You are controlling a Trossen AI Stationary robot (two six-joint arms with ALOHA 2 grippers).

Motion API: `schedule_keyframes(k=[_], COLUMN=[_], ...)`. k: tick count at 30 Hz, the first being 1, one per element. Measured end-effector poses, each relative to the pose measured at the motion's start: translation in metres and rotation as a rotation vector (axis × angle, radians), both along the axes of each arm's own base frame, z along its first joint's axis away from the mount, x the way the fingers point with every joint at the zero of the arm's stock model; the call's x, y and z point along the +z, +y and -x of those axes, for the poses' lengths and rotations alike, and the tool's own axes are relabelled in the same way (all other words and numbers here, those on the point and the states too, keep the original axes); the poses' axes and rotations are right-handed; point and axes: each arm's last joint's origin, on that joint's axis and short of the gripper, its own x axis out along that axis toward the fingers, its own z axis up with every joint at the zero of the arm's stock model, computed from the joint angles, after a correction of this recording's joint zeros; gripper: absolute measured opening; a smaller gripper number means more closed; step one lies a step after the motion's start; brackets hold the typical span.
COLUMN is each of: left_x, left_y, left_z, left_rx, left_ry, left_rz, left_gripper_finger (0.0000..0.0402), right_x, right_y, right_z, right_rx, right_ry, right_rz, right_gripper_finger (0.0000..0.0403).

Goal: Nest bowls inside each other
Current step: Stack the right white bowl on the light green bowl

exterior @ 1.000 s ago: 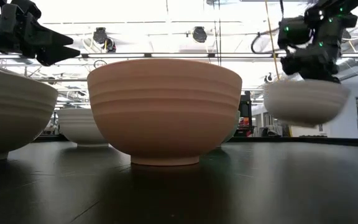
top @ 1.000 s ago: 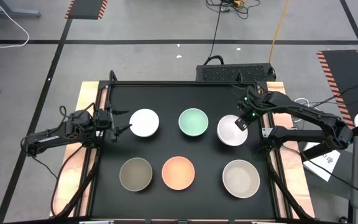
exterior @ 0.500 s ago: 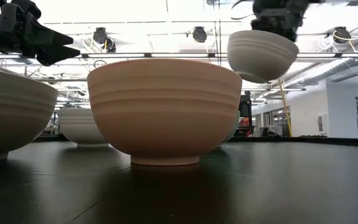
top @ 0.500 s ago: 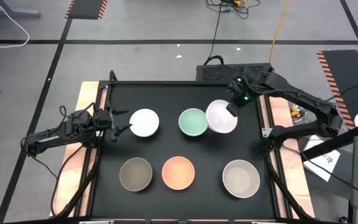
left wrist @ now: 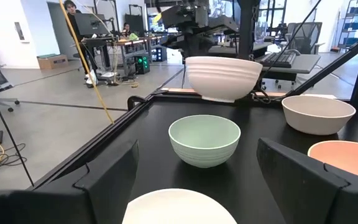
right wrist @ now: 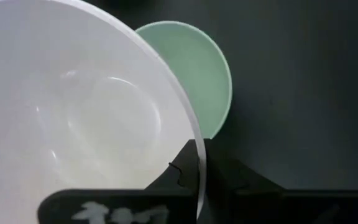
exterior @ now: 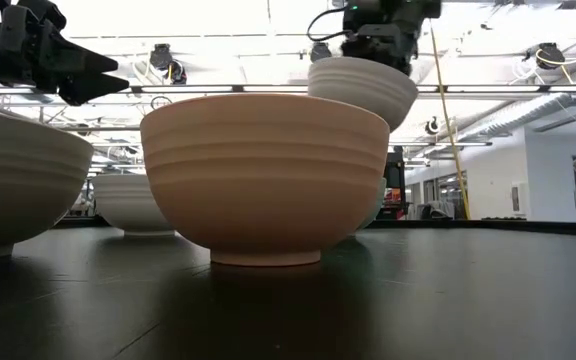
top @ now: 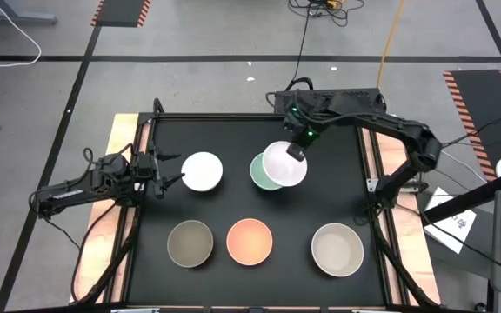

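The right end effector (top: 296, 149) is clamped tight on the rim of one white bowl (top: 284, 164), which is held in the air, partly overlapping the mint green bowl (top: 262, 171) as seen from above. In the low view the carried bowl (exterior: 362, 90) hangs clear of the surface (top: 233, 209), tilted down to the right. The left end effector (top: 174, 170) waits with jaws spread wide, near the second white bowl (top: 202, 171) and not touching it. The olive-grey bowl (top: 190, 243), peach-orange bowl (top: 250, 241) and beige bowl (top: 337, 249) stand apart in the near row.

Handling, judged: the bowls appear rigid, thin-walled and light, since a one-sided rim pinch carries one without visible sag. The surfaces look smooth and faintly ribbed outside, so slip in the pinch is possible. Whether they are ceramic or plastic cannot be told; they are to be treated as breakable.

Grasp point: the rim, one finger inside the wall and one outside, as seen in the right wrist view (right wrist: 197, 180). A low release is advised, centred over the mint bowl.
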Motion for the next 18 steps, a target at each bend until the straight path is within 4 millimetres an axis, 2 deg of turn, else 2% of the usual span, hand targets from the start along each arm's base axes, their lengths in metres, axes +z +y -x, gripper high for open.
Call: schedule_keyframes(k=[10,18], left_x=[0.0,0.0], left_y=[0.0,0.0], left_z=[0.0,0.0], left_rx=[0.0,0.0], left_ry=[0.002,0.002], left_rz=[-0.007,-0.009], left_gripper_finger=[0.0328,0.0328], right_x=[0.0,-0.018], right_y=[-0.015,-0.019], right_z=[-0.034,-0.048], right_rx=[0.062,0.098], right_ry=[0.062,0.161], right_rz=[-0.009,-0.053], right_gripper_finger=[0.0,0.0])
